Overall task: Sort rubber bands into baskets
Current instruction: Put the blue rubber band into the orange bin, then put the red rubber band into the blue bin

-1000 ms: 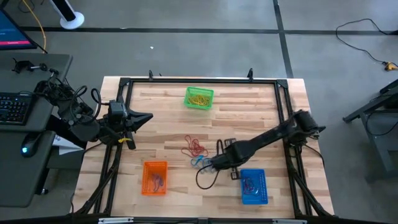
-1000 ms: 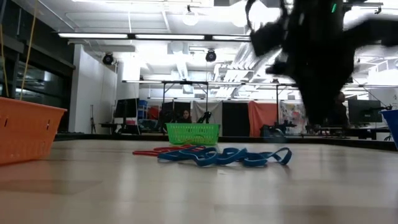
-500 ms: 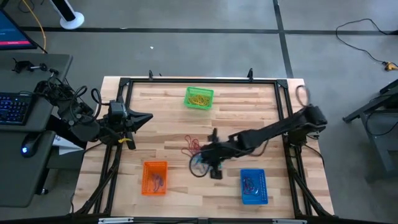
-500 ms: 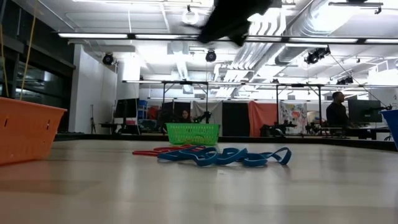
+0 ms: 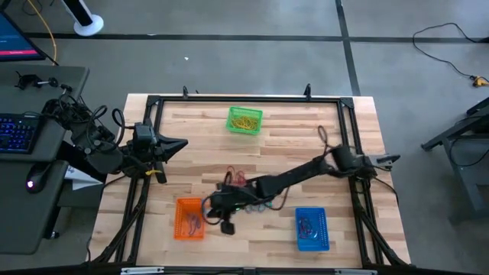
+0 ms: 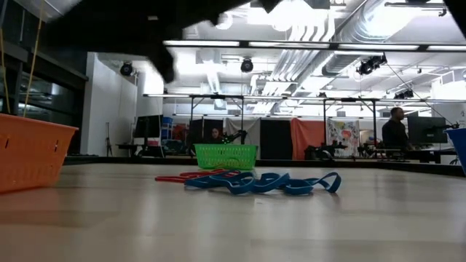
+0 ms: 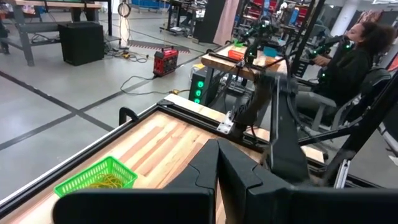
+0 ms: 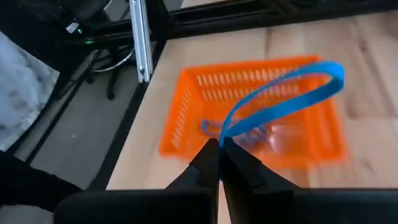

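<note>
- The right gripper (image 8: 219, 146) is fully closed on a blue rubber band (image 8: 283, 93); the loop stands out past the fingertips, pinched at one end.
- Seen from above, the right gripper (image 5: 221, 208) is near the front of the table, just beside the orange basket (image 5: 190, 219).
- In the right wrist view the orange basket (image 8: 186, 118) lies directly ahead of and below the fingertips. The band's long axis points forward over the basket's open top.
- Judgement: the coming move turns on this alignment. The band hangs over the orange basket, while the blue basket (image 5: 312, 229) is well apart toward the right front corner.
- The orange basket already holds at least one bluish band; the green basket (image 5: 244, 121) at the far edge holds yellow ones.
- Loose red and blue rubber bands (image 6: 251, 180) lie on the table centre, between the baskets.
- The left gripper (image 7: 217, 163) is closed and empty, parked at the left edge of the table, farther from the work than the right.
- Change: a second ago the right gripper was near the blue basket; it has since swung across the table front to the orange basket, carrying the band. The left arm has not moved.
</note>
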